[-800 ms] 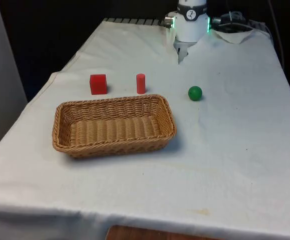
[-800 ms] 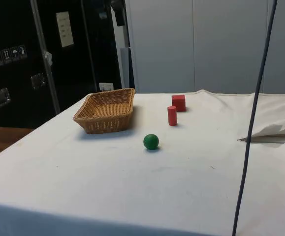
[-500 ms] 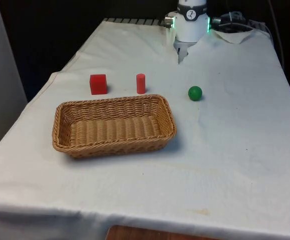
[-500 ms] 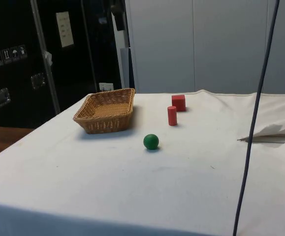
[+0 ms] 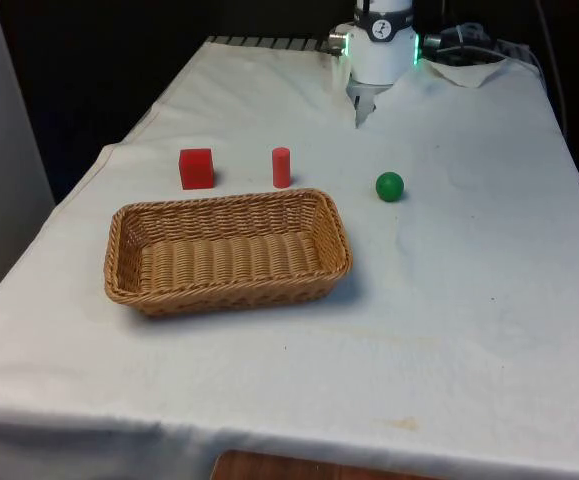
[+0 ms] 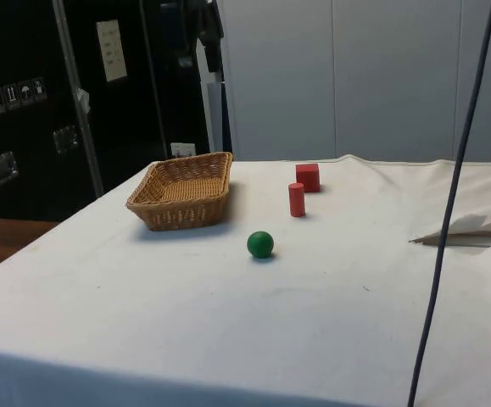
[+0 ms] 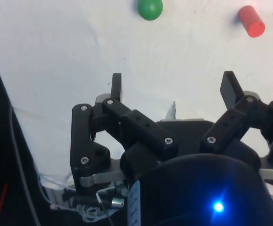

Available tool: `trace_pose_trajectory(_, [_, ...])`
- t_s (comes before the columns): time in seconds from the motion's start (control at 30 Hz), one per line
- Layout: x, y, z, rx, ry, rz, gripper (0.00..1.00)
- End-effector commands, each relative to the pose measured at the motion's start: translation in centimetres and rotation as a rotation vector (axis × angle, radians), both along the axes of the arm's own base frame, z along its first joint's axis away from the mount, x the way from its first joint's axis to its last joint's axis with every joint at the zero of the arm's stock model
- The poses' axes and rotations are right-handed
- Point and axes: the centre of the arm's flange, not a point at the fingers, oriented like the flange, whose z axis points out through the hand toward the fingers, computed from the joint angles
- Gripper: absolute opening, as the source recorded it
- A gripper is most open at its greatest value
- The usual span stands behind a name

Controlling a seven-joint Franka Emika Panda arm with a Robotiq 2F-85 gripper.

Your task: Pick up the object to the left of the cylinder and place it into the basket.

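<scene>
Gripper (image 7: 173, 89) fingers spread wide, holding nothing. Red cube (image 5: 196, 168) sits upper left of the front view, left of the red cylinder (image 5: 281, 167), behind the wicker basket (image 5: 331, 225).

Gripper (image 7: 172, 89) raised above the white cloth, fingers (image 7: 116, 86) spread wide apart, nothing between them.

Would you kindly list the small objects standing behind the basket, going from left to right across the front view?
Red cube → red cylinder → green ball.
</scene>
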Motion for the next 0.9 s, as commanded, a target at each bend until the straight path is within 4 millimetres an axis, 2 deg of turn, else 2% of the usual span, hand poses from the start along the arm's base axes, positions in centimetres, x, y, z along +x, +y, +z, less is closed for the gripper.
trace_pose_trajectory(0.0, [-0.4,0.3,-0.3,-0.014,-0.022,-0.001,1.00])
trace_pose_trajectory(0.77, [-2.9,2.5,-6.1,-0.026,-0.087,-0.001,1.00])
trace_pose_trajectory(0.8, [-2.8,2.4,-5.8,-0.018,-0.071,0.003,1.00])
trace_pose_trajectory(0.87, [-3.1,2.7,-6.7,-0.026,-0.090,-0.001,1.00])
